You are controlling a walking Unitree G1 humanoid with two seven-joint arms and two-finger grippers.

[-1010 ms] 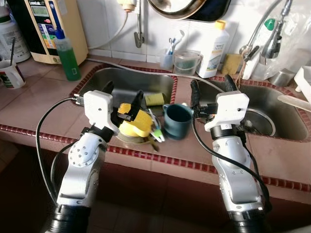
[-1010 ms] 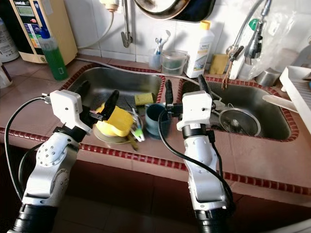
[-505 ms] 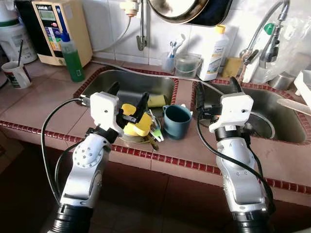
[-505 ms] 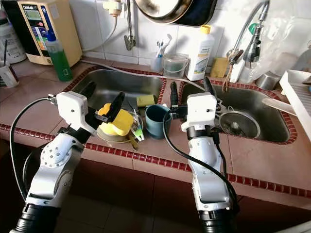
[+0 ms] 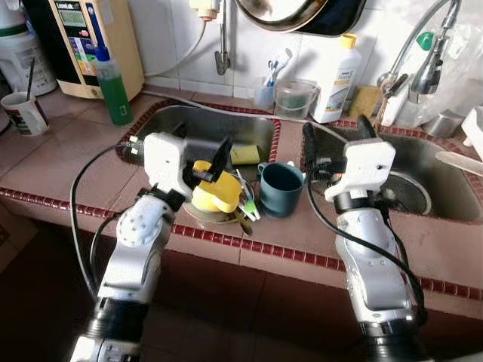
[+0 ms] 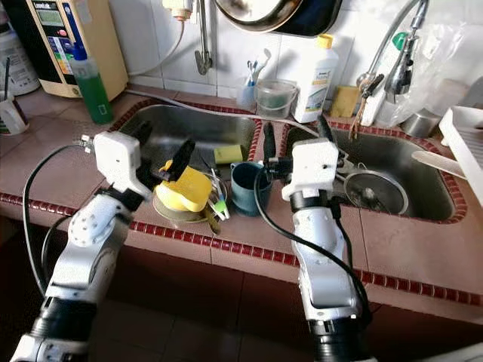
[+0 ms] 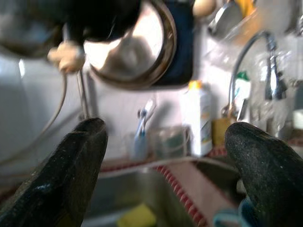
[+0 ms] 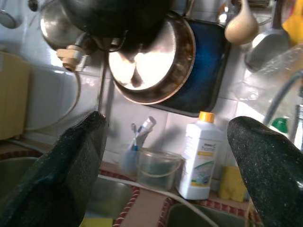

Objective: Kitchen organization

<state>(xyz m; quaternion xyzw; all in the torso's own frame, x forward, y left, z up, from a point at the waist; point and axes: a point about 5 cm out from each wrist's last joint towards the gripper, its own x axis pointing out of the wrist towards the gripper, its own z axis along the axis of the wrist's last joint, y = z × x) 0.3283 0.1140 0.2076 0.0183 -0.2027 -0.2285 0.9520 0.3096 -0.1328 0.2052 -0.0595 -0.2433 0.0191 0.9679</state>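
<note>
A yellow cup (image 5: 215, 190) lies tilted on a small plate (image 5: 198, 214) at the counter's front edge, with green utensils (image 5: 247, 205) beside it. A teal mug (image 5: 281, 188) stands upright just right of them. My left gripper (image 5: 200, 147) is open and hovers over the near end of the left sink (image 5: 198, 121); its fingers point forward, well above the yellow cup. My right gripper (image 5: 337, 136) is open above the left end of the right sink, right of the mug. In both wrist views the fingers (image 7: 78, 161) (image 8: 71, 156) spread wide with nothing between them.
A yellow sponge (image 5: 244, 154) lies in the left sink. A green bottle (image 5: 112, 81), a water appliance (image 5: 87, 38) and a white mug (image 5: 23, 113) stand at the left. A white bottle (image 5: 343, 79), a clear tub (image 5: 293, 98) and a faucet (image 5: 423, 60) line the back wall.
The view has shifted a little. Both arms have edged slightly forward over the counter. Both grippers stay open and the cup and mug have not moved.
</note>
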